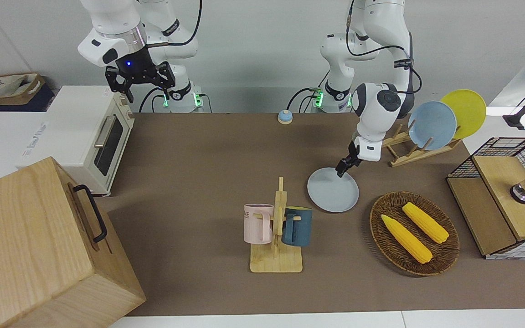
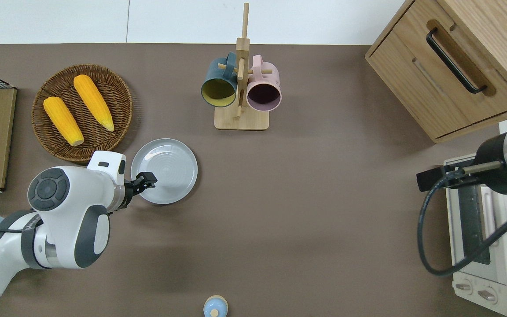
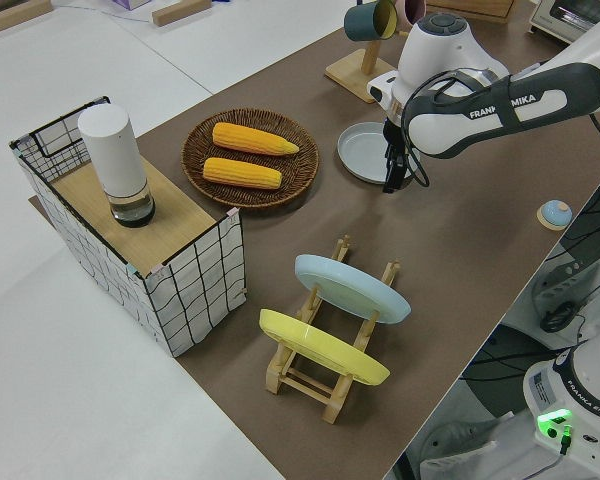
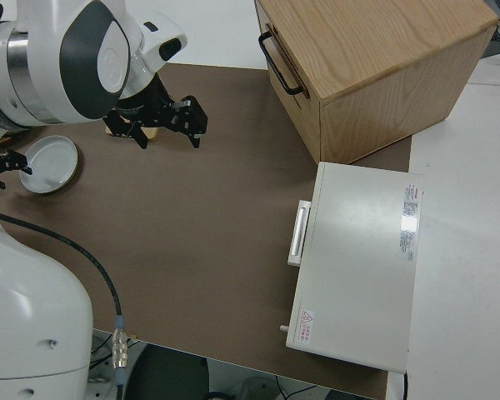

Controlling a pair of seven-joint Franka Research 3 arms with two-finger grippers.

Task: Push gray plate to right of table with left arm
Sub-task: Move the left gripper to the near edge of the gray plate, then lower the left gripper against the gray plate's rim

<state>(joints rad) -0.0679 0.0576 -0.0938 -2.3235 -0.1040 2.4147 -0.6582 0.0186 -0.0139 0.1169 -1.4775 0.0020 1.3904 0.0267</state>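
Note:
The gray plate point(image 1: 333, 190) point(image 2: 167, 169) point(image 3: 360, 152) point(image 4: 48, 165) lies flat on the brown table point(image 1: 198, 159), between the mug rack and the corn basket. My left gripper point(image 1: 341, 172) point(image 2: 150, 181) point(image 3: 390, 180) points down at the plate's rim, on the edge nearer to the robots and toward the left arm's end of the table. Whether it touches the plate is not clear. The right arm is parked, its gripper point(image 1: 144, 89) point(image 4: 162, 133) open and holding nothing.
A mug rack point(image 1: 277, 228) with a pink and a blue mug stands close to the plate, toward the right arm's end. The wicker basket point(image 1: 415, 232) holds two corn cobs. A dish rack point(image 1: 419, 148) carries a blue and a yellow plate. A toaster oven point(image 1: 94, 136) and a wooden cabinet point(image 1: 39, 246) stand at the right arm's end.

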